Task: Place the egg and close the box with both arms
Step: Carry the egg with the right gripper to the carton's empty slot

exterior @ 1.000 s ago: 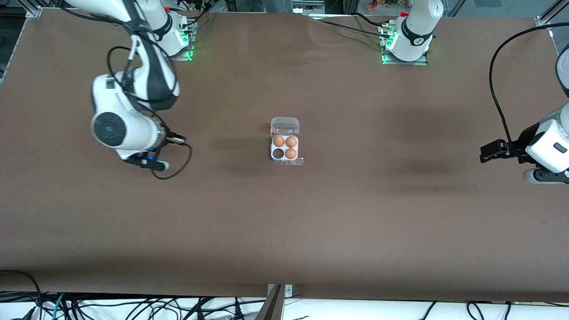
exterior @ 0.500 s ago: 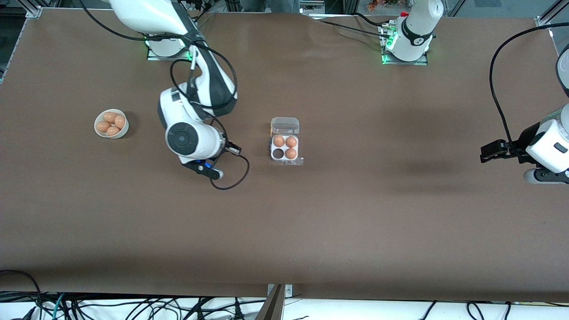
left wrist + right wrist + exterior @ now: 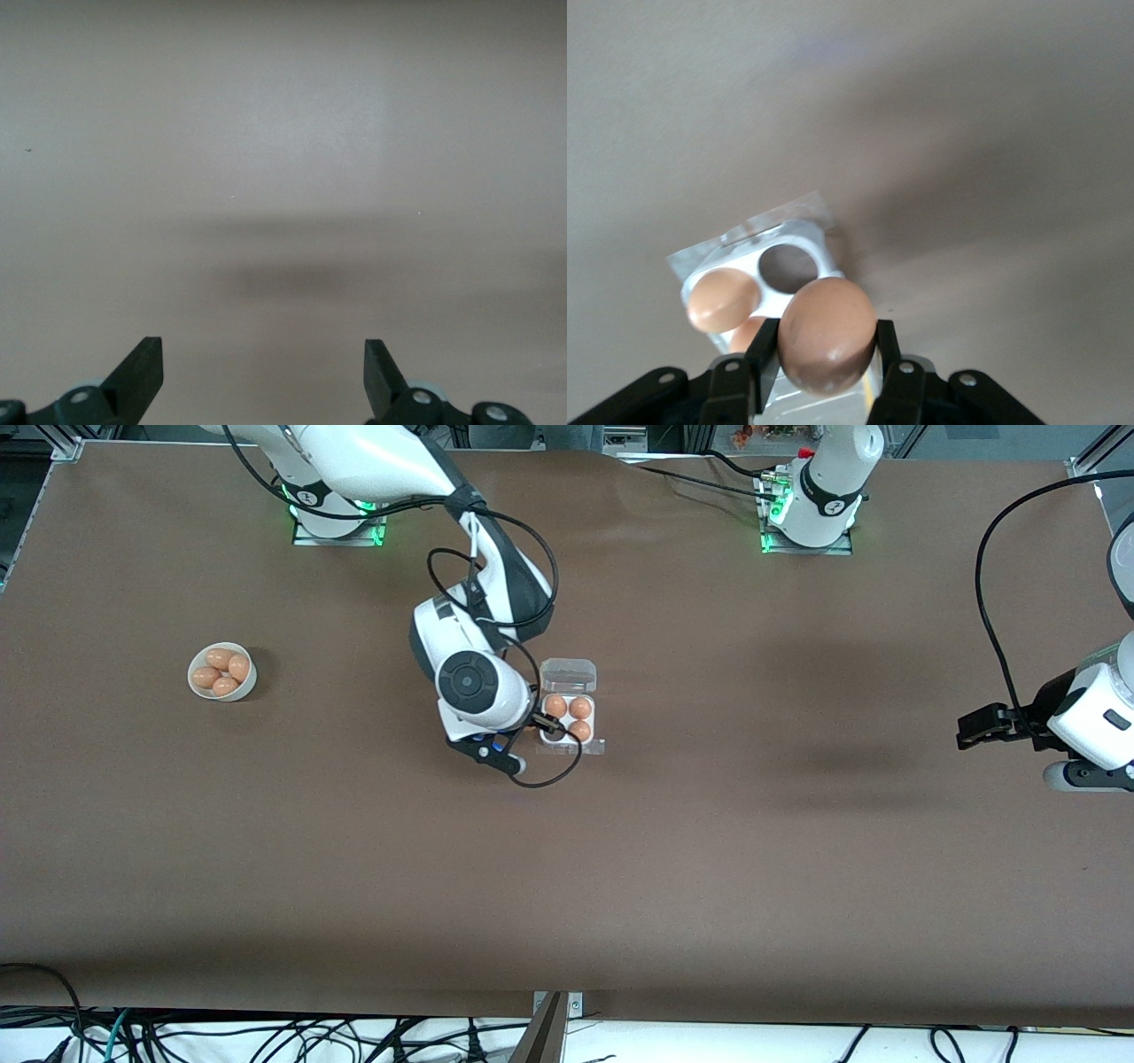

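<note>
1. The brown table (image 3: 709, 850) carries everything; most of its surface lies bare around the two grippers.
2. The right arm (image 3: 381, 465), white with black bands, reaches from its base toward the middle of the table, a black cable looping below its wrist.
3. The left arm (image 3: 1094, 713) waits at its own end of the table, well apart from the carton. The left gripper (image 3: 966, 731) hangs over bare tabletop with its fingers (image 3: 142, 367) spread wide and nothing between them.
4. The small square egg carton of clear plastic (image 3: 569, 708) sits at the table's middle, just under and beside the right gripper. Its transparent lid stands open; three brown eggs fill three cells and one cell (image 3: 788, 267) is empty.
5. The round white bowl (image 3: 221, 671) of brown eggs stands well away from the right gripper, toward the right arm's end.
6. The right gripper (image 3: 826, 372) is clamped on a smooth brown egg (image 3: 826, 335), held over the carton's edge by the empty cell.
</note>
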Tool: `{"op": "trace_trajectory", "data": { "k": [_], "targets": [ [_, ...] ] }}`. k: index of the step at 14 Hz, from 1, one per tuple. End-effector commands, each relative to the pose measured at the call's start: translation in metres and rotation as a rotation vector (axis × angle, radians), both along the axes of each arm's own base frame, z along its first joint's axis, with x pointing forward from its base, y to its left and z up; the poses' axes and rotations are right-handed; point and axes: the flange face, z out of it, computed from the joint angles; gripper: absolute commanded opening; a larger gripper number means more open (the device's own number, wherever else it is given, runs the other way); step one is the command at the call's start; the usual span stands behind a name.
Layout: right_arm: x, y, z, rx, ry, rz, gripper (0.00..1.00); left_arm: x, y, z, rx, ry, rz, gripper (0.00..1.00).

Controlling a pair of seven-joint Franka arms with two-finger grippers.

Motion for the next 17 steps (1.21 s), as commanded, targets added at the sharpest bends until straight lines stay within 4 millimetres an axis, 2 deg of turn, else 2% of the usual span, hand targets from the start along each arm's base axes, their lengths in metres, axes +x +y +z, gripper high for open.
{"op": "trace_trajectory", "data": {
  "k": [1,6,8,10,14,17],
  "targets": [
    [-0.002,0.018,-0.001,0.03,-0.01,-0.002,0.4,-0.002,-0.003,0.003,0.015,0.001,0.002,1.0],
    [-0.001,0.034,-0.016,0.063,-0.059,0.0,0.4,-0.002,0.001,0.001,0.014,0.006,0.004,1.0],
    [0.001,0.035,-0.02,0.065,-0.07,-0.003,0.4,-0.002,0.0,0.0,0.014,0.007,0.004,1.0],
    [-0.005,0.042,-0.024,0.074,-0.061,0.005,0.4,-0.002,-0.002,-0.003,0.014,0.013,0.0,1.0],
    [-0.007,0.044,-0.027,0.084,-0.041,-0.007,0.41,-0.002,-0.003,-0.003,0.013,0.013,-0.002,1.0],
    [-0.009,0.042,-0.036,0.074,-0.028,-0.002,0.41,-0.002,-0.004,-0.003,0.013,0.013,-0.004,1.0]
  ]
}}
